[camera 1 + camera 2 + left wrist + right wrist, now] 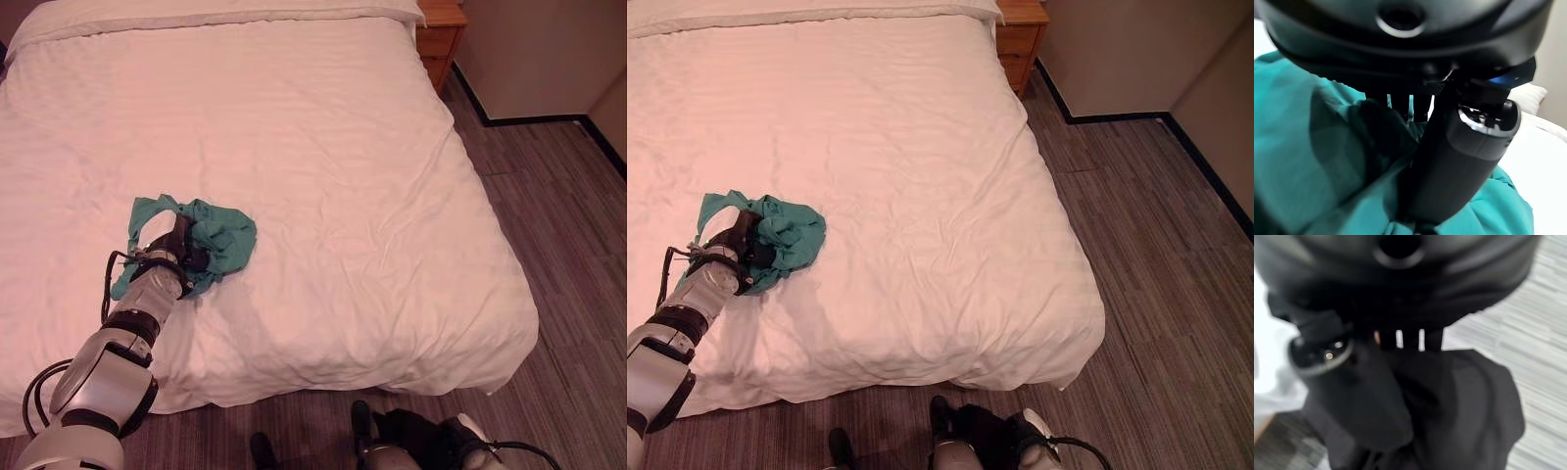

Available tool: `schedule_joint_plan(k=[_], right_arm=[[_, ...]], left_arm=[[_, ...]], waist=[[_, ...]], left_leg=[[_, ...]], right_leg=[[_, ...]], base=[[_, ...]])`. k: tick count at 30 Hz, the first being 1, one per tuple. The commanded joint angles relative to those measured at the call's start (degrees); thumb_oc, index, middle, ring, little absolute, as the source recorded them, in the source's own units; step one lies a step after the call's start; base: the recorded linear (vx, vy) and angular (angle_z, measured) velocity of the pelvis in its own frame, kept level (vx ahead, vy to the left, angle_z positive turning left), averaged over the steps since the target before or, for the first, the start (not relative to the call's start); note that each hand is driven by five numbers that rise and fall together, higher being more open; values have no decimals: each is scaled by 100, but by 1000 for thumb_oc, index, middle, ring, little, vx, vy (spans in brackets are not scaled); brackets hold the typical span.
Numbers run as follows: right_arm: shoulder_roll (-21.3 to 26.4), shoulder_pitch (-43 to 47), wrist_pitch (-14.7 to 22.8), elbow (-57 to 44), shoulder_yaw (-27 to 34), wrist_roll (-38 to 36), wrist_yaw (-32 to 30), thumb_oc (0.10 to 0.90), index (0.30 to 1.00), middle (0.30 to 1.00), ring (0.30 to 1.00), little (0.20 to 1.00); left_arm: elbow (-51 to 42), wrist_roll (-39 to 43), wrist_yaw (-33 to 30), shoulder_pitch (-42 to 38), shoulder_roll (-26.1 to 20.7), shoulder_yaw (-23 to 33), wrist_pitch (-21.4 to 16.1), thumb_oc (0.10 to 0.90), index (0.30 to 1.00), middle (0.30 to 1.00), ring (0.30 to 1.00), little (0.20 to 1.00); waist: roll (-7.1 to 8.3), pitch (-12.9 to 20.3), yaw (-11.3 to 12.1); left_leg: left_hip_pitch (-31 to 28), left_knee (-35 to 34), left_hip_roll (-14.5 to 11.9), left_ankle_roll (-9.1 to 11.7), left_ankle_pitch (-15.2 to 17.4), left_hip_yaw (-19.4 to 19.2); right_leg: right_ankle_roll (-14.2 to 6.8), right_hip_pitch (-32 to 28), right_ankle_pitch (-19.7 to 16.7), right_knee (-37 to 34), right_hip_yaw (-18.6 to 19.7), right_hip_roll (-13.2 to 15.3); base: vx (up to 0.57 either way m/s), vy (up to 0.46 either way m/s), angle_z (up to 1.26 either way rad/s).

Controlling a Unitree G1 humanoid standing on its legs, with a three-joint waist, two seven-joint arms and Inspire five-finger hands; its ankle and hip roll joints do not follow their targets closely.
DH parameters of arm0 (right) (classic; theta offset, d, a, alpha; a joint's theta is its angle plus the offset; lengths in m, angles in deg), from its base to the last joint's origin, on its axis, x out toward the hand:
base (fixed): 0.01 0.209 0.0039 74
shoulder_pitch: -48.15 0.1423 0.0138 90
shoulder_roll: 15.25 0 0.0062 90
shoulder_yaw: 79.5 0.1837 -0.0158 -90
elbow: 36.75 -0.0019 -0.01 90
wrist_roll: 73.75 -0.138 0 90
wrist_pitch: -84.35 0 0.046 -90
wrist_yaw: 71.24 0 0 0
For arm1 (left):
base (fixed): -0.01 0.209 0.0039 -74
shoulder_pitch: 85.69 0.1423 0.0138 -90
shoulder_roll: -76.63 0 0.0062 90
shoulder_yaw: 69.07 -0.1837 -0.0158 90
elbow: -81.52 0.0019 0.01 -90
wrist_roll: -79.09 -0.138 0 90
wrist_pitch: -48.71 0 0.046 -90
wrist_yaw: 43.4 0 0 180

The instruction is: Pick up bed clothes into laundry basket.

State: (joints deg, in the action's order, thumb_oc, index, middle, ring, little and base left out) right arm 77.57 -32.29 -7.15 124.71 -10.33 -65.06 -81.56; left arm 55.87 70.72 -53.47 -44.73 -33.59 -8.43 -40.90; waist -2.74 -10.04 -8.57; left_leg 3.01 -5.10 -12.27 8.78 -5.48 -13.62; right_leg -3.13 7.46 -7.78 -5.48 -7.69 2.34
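A crumpled teal garment (pixel 223 238) lies on the white bed (pixel 343 147) near its front left corner. My left hand (pixel 177 245) is pushed into it from the near side. In the left wrist view the fingers curl into the teal cloth (pixel 1303 147) and the thumb (pixel 1459 161) lies across it. Low in front of the bed's foot, over the floor, my right hand (pixel 1034 438) sits on a black garment (pixel 982 426). The right wrist view has that hand's thumb (pixel 1352 391) and curled fingers gripping the black cloth (pixel 1474 406).
A wooden nightstand (pixel 441 34) stands at the bed's far right corner. Grey striped flooring (pixel 568 245) runs along the bed's right side to a beige wall with a dark skirting (pixel 534 119). The bed's sheet hangs over the foot edge (pixel 392 377).
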Motion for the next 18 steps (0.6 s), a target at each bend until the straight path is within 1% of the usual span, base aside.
schedule_joint_plan(k=[1,3,4,5,6,8,9,11,13,14,15,16,18], right_arm=[[418,211,13,212,-156,34,-136,400,300,300,300,300],[459,174,37,178,-126,2,-116,400,300,300,300,300],[498,102,68,79,-57,-33,-114,400,300,300,300,300],[497,106,66,76,-61,-32,-113,400,300,300,300,300],[507,36,82,-54,46,-87,-106,400,300,300,300,300],[478,-32,88,-154,143,-87,-91,400,300,300,300,300],[480,-93,80,-204,178,-76,-79,400,300,300,300,300],[461,-202,71,-245,296,-43,-55,400,300,300,300,300],[419,-276,50,-254,401,11,-26,400,300,300,300,300],[417,-300,31,-239,496,69,16,400,300,300,300,300],[427,-303,32,-241,470,75,18,400,300,300,300,300],[426,-338,17,-247,535,90,33,400,300,300,300,300],[474,-363,12,-268,642,84,55,400,300,300,300,300]], left_arm=[[296,-394,235,-892,204,-269,-90,400,300,300,300,300],[125,-423,189,-955,122,-273,-115,400,300,300,300,300],[-397,-381,74,-973,-105,-204,-167,400,300,300,300,300],[-416,-382,79,-965,-117,-196,-157,400,300,300,300,300],[-1370,-180,-36,-773,-485,20,-264,400,300,300,300,300],[-2344,235,-123,-280,-783,456,-465,400,300,300,300,300],[-2987,447,-108,191,-998,842,-531,400,300,300,300,300],[-3980,759,-59,1098,-1271,1549,-724,400,300,300,300,300],[-4724,1021,-47,2068,-1341,2275,-889,400,300,300,300,300],[-5191,1317,-44,2744,-1315,2797,-1053,400,300,300,300,300],[-5253,1324,-27,2835,-1312,2868,-1038,400,300,300,300,300],[-5388,1433,-56,3055,-1247,3046,-1093,400,300,300,300,300],[-5606,1662,3,3493,-1041,3392,-1164,400,300,300,300,300]], waist=[[-80,86,27],[-77,106,54],[-75,109,109],[-72,112,99],[-63,141,184],[-42,167,311],[-38,185,363],[-36,215,486],[-38,230,624],[-35,217,795],[-43,223,764],[-34,196,843],[23,161,925]], left_leg=[[135,10,-372,194,-127,259],[83,10,-369,198,-117,275],[-28,10,-368,201,-75,301],[-2,10,-364,198,-107,310],[-62,10,-361,198,-99,351],[-136,10,-366,198,-95,385],[-187,10,-373,203,-94,403],[-259,10,-389,210,-102,443],[-298,10,-405,216,-126,492],[-300,10,-369,207,-192,618],[-304,10,-368,207,-193,623],[-294,10,-345,196,-227,677],[-343,28,-287,152,-197,709]], right_leg=[[-710,-39,362,48,-132,421],[-699,-130,394,48,-162,418],[-690,-287,457,48,-194,419],[-684,-265,432,48,-198,422],[-668,-380,472,48,-245,424],[-648,-498,520,48,-297,416],[-637,-577,548,48,-330,409],[-618,-691,605,48,-373,393],[-592,-788,655,48,-438,385],[-573,-846,686,48,-502,385],[-574,-853,688,48,-507,387],[-562,-869,697,48,-542,396],[-534,-889,696,48,-658,465]], base=[[0,0,0],[23,-19,1],[19,-32,3],[37,-52,6],[20,-44,12],[44,-54,16],[43,-48,15],[36,-40,7],[5,-20,9],[-18,0,16],[-41,11,16],[-65,11,18],[-246,28,39]])
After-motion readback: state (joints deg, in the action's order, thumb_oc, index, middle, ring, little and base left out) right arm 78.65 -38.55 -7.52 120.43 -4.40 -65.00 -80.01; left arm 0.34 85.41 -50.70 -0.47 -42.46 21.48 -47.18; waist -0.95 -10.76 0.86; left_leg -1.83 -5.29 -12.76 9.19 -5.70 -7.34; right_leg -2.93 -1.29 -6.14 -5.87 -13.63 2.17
